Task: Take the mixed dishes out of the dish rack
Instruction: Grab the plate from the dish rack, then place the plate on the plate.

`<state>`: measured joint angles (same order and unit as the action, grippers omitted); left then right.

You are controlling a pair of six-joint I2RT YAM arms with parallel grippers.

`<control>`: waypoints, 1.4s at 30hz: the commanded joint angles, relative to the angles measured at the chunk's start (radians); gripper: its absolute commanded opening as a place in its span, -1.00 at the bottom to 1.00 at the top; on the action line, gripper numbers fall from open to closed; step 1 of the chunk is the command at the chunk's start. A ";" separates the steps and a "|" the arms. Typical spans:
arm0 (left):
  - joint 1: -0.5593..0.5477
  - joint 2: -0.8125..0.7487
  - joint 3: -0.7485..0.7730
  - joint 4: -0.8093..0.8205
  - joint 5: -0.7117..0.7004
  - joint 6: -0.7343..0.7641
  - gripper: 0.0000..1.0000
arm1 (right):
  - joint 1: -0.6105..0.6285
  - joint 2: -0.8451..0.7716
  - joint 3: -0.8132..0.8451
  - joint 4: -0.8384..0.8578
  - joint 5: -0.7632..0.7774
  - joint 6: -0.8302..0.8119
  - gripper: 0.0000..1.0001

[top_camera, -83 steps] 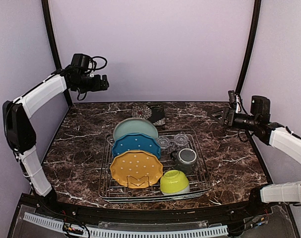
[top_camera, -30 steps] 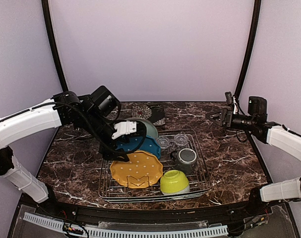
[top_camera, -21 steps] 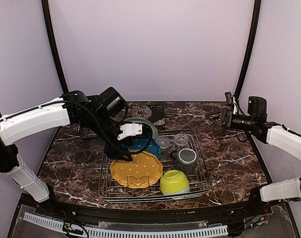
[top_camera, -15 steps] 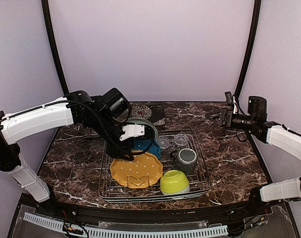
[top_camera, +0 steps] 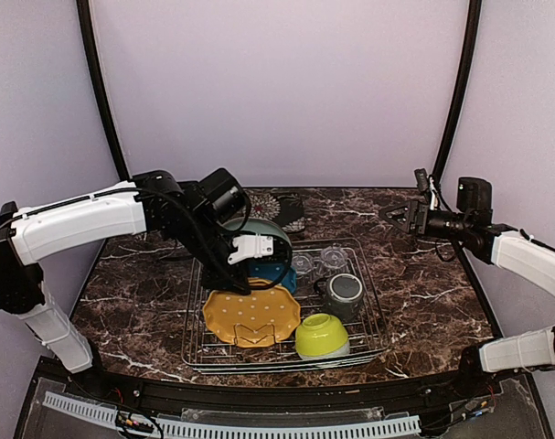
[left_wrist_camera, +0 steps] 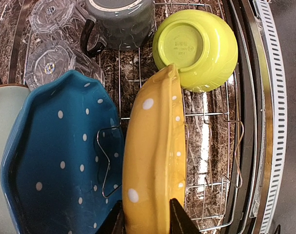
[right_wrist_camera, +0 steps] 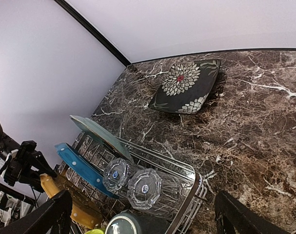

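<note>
Yellow plate (left_wrist_camera: 152, 161) stands on edge, front-left in dish rack (top_camera: 373, 315). Left gripper (left_wrist_camera: 147, 225) jaws narrowed, pinching its rim (both faces touched). Dotted blue plate (left_wrist_camera: 60, 161) just behind, lime-green bowl (left_wrist_camera: 196, 46) beside. Right of rack: right gripper (top_camera: 398, 215) spread wide, empty, over marble table (top_camera: 423, 283).

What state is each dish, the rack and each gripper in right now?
yellow plate: upright in the rack, pinched at the rim by the left gripper.
blue plate: upright in rack, untouched.
teal plate: upright in rack, untouched.
flowered plate: on the table behind rack.
glasses: both in rack.
mug: in rack.
bowl: upside down in rack.
right gripper: open, in the air, holding nothing.
</note>
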<state>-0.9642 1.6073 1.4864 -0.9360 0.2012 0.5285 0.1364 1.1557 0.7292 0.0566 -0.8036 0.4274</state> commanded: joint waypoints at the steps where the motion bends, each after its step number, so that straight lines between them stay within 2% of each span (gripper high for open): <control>1: -0.013 0.001 0.022 -0.035 0.017 -0.008 -0.47 | -0.004 -0.006 0.003 0.015 0.009 -0.013 0.97; 5: -0.015 -0.010 0.021 -0.028 0.017 -0.017 -0.64 | -0.005 -0.009 0.001 0.013 0.012 -0.011 0.97; 14: -0.025 -0.038 0.034 -0.041 -0.012 -0.034 -0.78 | -0.005 -0.010 0.001 0.012 0.009 -0.008 0.97; 18: -0.026 -0.065 0.053 -0.039 -0.059 -0.046 -0.97 | -0.004 -0.014 -0.001 0.012 0.009 -0.004 0.97; 32: -0.048 -0.140 0.127 -0.053 -0.129 -0.068 -0.99 | -0.004 -0.010 -0.001 0.022 0.007 0.009 0.97; 42: -0.047 -0.212 0.150 0.009 -0.060 -0.089 -0.99 | -0.004 -0.005 -0.002 0.030 0.004 0.016 0.97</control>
<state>-1.0035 1.4864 1.5761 -0.9897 0.0479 0.4812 0.1360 1.1534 0.7292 0.0574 -0.8032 0.4324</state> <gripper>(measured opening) 0.210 0.986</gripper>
